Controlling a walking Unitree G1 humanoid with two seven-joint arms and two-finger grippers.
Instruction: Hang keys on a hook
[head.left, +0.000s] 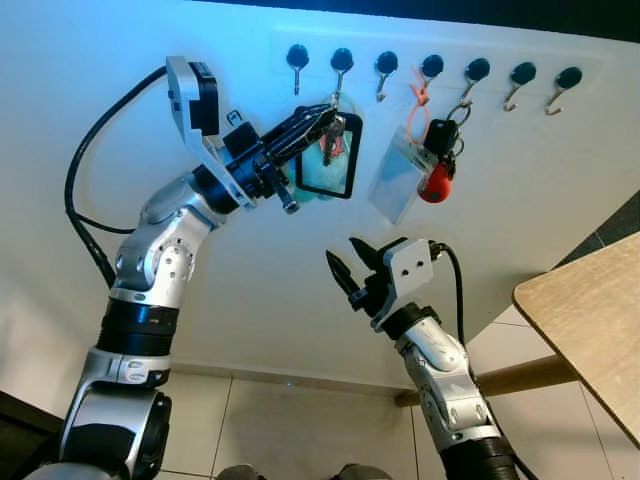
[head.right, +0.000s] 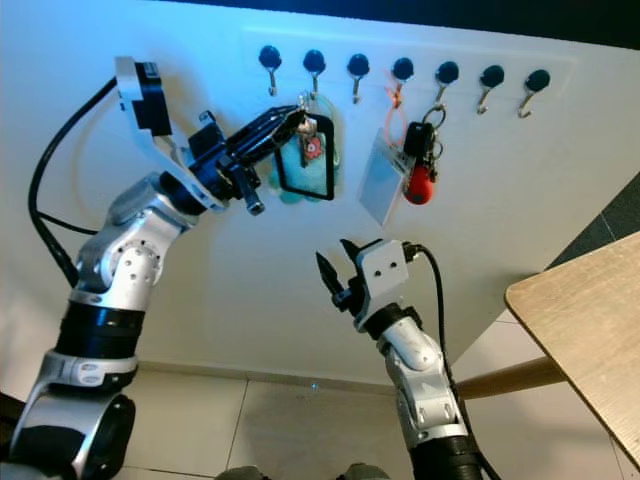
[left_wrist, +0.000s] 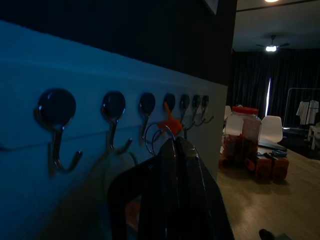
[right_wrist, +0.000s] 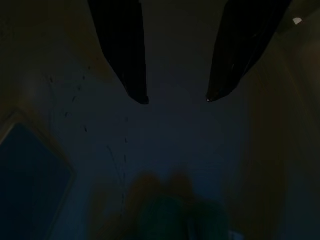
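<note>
Reaching up to the wall, the left gripper (head.left: 322, 122) pinches a silver key bunch with black-framed tag (head.left: 330, 155) beneath the second chrome hook (head.left: 340, 68). Lower down, the right gripper (head.left: 349, 262) hovers with fingers apart, holding nothing.

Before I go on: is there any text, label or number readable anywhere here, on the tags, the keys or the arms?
None can be read.
Clear badge holder: looks blank.
Black-framed tag at the left gripper: no print made out.
Mark on the left arm: too small to read.
Jar in the left wrist view: too dark to tell.
</note>
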